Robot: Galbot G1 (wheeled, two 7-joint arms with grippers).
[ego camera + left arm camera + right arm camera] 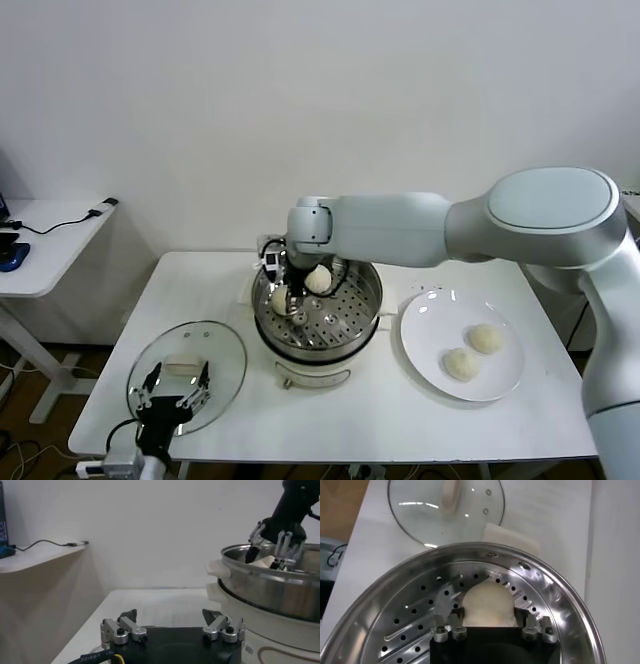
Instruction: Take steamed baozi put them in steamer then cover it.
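Observation:
The steel steamer [372, 312] stands mid-table on its white base. One baozi [319, 280] lies at the back of its perforated tray. My right gripper [281, 300] reaches down into the pot's left side. In the right wrist view its jaws [488, 614] stand open, one finger on each side of a second baozi [487, 597] that rests on the tray. Two more baozi [486, 338] [461, 364] lie on the white plate [430, 320] to the right. My left gripper [172, 394] [170, 615] hangs open and empty over the glass lid [222, 352].
The lid [420, 515] lies flat on the table left of the steamer [265, 587], with its white handle [451, 495] up. A white side table [50, 240] with cables stands off to the far left. My right arm spans above the steamer and plate.

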